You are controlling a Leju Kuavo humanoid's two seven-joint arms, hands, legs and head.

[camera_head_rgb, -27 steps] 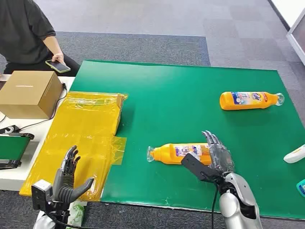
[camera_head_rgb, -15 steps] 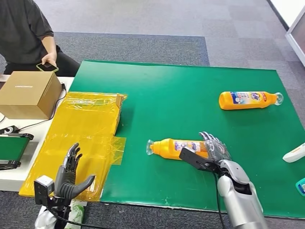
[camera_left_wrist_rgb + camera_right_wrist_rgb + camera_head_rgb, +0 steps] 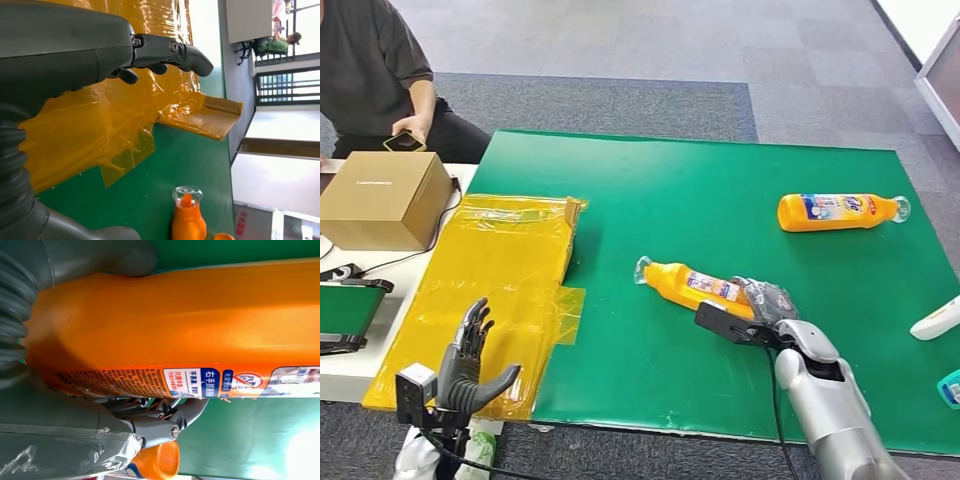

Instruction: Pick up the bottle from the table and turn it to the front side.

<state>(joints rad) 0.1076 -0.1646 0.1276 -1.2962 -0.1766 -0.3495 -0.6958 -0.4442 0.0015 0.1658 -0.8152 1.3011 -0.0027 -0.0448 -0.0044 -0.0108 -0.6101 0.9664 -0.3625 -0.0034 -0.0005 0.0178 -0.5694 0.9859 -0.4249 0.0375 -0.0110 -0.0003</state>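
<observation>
— On the green mat [image 3: 660, 190], what's changed?
— My right hand [image 3: 765, 305] has closed around the bottle's [image 3: 693, 286] base; its capped end has swung up and away, so the lift has begun.
— And your left hand [image 3: 467, 355]?
— Open, holding nothing, over the yellow film [image 3: 486, 260].

My right hand [image 3: 765, 305] has its fingers wrapped tight in a grip; my left hand [image 3: 469, 362] hovers with fingers spread.
</observation>
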